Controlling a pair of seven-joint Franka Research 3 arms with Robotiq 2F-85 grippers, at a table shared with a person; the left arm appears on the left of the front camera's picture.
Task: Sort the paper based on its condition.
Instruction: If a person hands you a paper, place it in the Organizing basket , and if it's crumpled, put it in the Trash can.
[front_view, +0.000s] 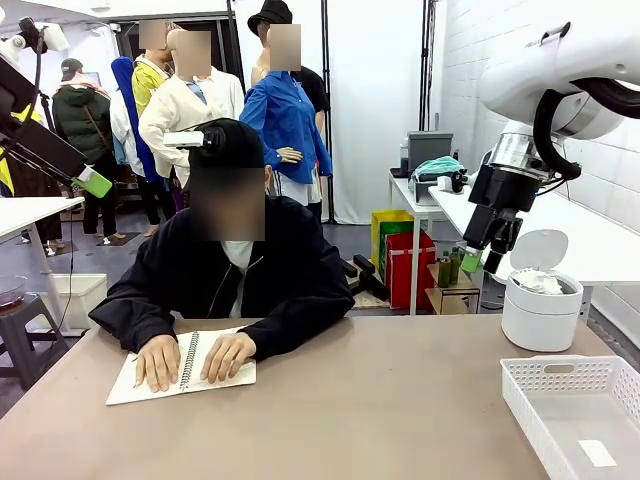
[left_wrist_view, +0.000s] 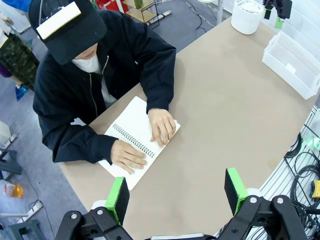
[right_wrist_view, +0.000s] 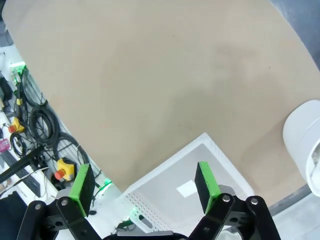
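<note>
R gripper (front_view: 478, 262) hangs above the table's (front_view: 380, 400) R end, just beside the open-lidded white bin (front_view: 540, 325) on its person-ward side. Jaws spread wide, green pads well apart, nothing between them.

Crumpled paper (front_view: 540, 282) – one wad seen, sitting in the bin's mouth, down and to the R of the R fingertips. Irregular lump, no long axis to speak of.

White basket (front_view: 530, 415) at near R corner. A flat slip (front_view: 597, 453) lies on its floor. R wrist view looks down into the basket, slip framed between the pads but far below – no contact.

L gripper (left_wrist_view: 176, 192) high over the near L side. Jaws fully apart, empty.

Notebook (left_wrist_view: 135, 120) open at far L, spine running roughly toward/away from the person; both of the person's hands (front_view: 228, 355) flat on it. No loose wad seen on the bare tabletop.

Judgement: bin and basket both on R side, so R arm is nearer for any drop-off; L arm nearer the notebook. Nothing to grasp yet – next sheet likely comes from the person.
</note>
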